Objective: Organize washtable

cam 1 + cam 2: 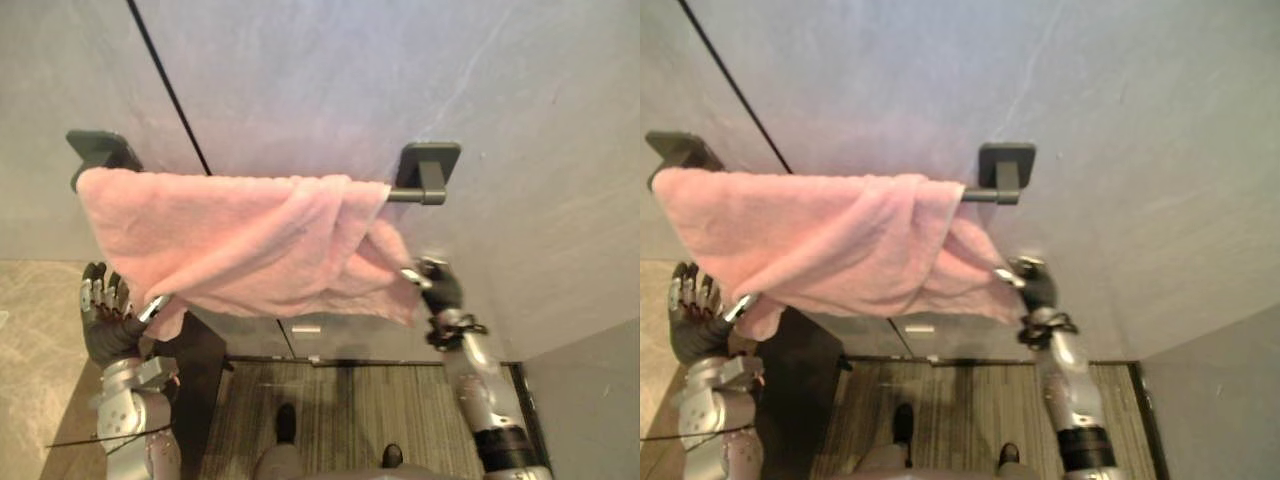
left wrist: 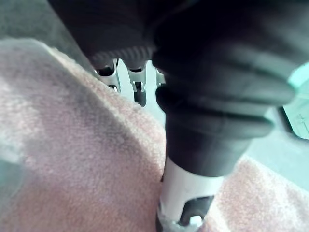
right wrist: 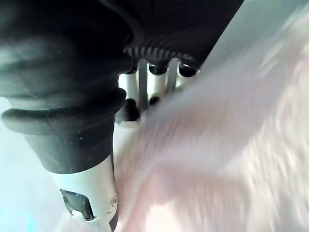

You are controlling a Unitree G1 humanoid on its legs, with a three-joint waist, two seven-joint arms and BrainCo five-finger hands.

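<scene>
1. A pink terry towel hangs over a dark metal rail fixed to a grey stone-look wall. It is bunched and folded over itself toward the rail's right end, so its lower edge hangs uneven.
2. The step in hand looks like straightening the towel on the rail, since each of your hands sits at one of its lower corners.
3. Your left hand is just below the lower left corner. Its fingers stand straight and slightly apart, holding nothing, and the thumb lies against the hanging corner.
4. Your right hand is at the lower right edge, touching the cloth. You cannot tell whether it grips the towel or only rests against it, because the cloth covers the contact.
5. The next move probably calls for a sure hold on both corners. Then spread the bunched part sideways along the rail, pulling gently so the towel does not slide off.
</scene>
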